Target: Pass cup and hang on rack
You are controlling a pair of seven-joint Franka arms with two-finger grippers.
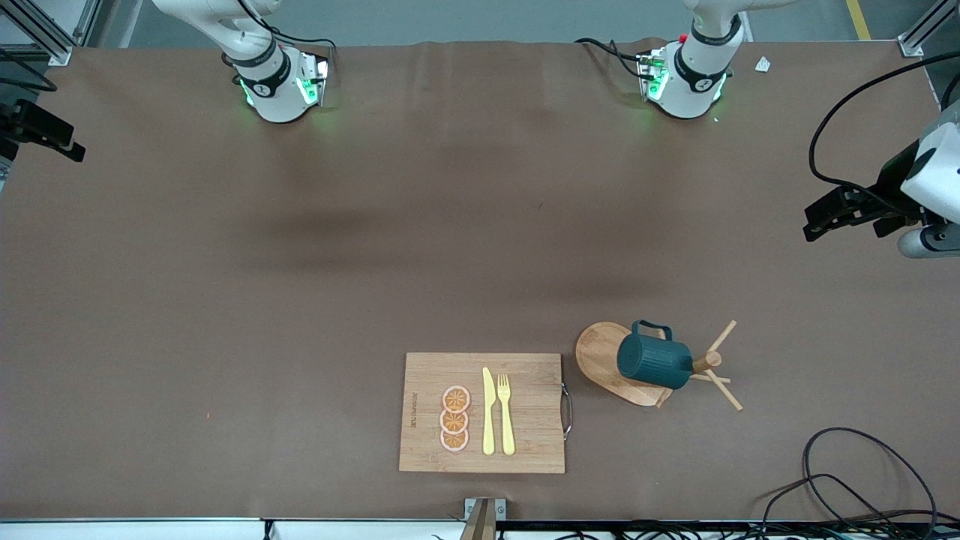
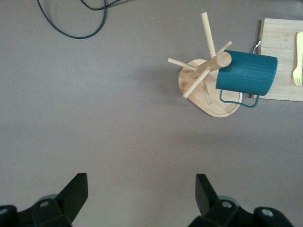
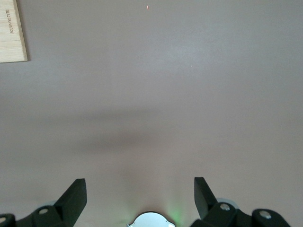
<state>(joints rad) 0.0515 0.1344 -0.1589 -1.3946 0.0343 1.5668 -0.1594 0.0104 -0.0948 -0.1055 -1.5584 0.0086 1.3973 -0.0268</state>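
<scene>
Cup (image 1: 654, 361) already hangs on the rack (image 1: 609, 358), which is next to the board (image 1: 484, 412), toward the left arm's end. Left gripper (image 2: 141, 201) is up over bare table, fingers wide open and empty; right gripper (image 3: 140, 201) the same. Looks finished, so both just wait.

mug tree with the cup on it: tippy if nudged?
Probably somewhat. The rack is loaded on one side only, by the cup hung on a peg. Its flat oval base should resist light nudges. The thin pegs look snappable. Both tools, left and right, are open, away.
</scene>
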